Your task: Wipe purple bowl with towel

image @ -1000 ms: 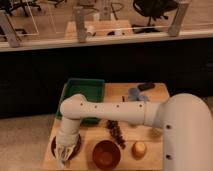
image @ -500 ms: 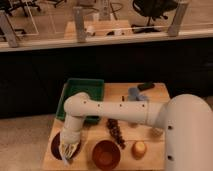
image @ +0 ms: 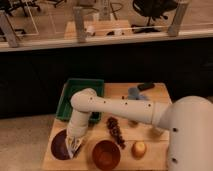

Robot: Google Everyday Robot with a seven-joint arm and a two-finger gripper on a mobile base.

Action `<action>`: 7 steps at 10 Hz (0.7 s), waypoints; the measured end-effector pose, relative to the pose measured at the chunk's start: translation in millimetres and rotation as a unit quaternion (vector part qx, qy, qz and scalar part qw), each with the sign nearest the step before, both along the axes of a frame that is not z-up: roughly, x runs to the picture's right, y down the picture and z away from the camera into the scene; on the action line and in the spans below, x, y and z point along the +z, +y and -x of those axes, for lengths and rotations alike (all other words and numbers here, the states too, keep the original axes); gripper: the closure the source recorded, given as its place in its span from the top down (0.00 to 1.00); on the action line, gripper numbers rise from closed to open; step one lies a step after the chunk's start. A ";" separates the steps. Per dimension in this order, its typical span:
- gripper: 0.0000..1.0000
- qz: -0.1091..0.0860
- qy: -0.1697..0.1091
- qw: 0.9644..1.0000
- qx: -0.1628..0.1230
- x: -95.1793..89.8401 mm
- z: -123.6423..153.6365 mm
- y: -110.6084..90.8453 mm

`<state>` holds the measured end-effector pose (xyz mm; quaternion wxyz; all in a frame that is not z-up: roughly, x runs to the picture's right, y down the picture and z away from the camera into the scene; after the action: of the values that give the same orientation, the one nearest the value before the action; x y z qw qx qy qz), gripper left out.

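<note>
One hand [image: 74, 146], fingers clamped on the pale towel [image: 75, 148], has slid slightly rightward across the purple bowl [image: 59, 148] directly beneath it, suggesting the wipe is under way; the orange-brown bowl [image: 106, 153] sits just beside on the counter [image: 150, 150].

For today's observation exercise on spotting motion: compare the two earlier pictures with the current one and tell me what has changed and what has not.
Little has changed. The gripper stays down over the purple bowl at the table's front left, shut, with the pale towel at its tip; the arm's elbow has shifted only slightly. The purple bowl, orange-brown bowl, green tray and the other items on the table have kept their places.
</note>
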<state>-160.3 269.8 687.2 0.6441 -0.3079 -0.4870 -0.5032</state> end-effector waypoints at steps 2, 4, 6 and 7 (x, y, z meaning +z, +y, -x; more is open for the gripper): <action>0.00 -0.001 0.002 1.000 0.003 7.4 4.7 -3.0; 0.00 -0.001 -0.006 1.000 -0.003 8.6 21.5 -2.9; 0.00 0.002 -0.017 1.000 -0.013 4.5 35.2 2.2; 0.00 0.005 -0.022 1.000 -0.017 1.2 39.2 4.7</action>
<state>-199.5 274.6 688.4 0.6230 -0.3081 -0.4982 -0.5185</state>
